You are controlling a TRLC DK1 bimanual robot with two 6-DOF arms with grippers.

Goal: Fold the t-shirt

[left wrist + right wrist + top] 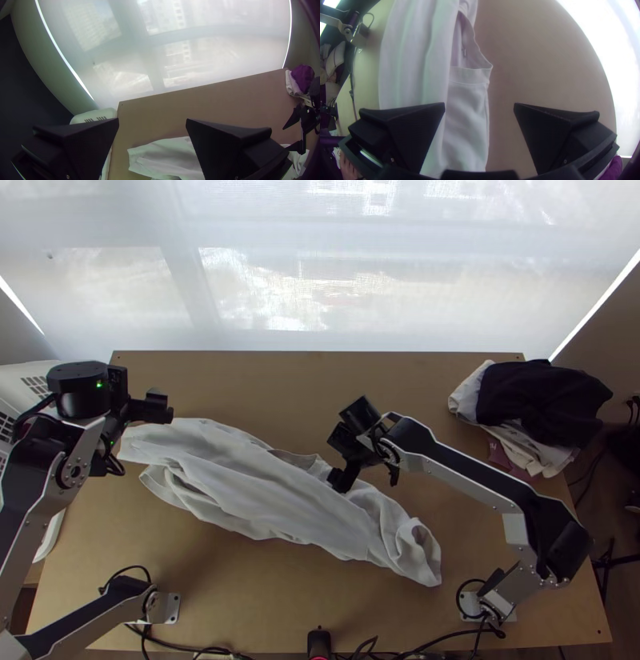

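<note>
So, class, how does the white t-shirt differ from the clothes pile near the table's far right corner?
The t-shirt lies loosely bunched in a long strip; the pile is a compact, layered heap.
The t-shirt is all pale, while the pile has a dark garment over paler ones.
The t-shirt crosses mid-table; the pile sits at the right edge.
Both are creased cloth.

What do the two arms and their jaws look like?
The left arm and right arm both have silver-grey links, black joints and black cables. Their wide jaws are black and wedge-shaped. Green lights glow near the left arm's wrist.
</note>
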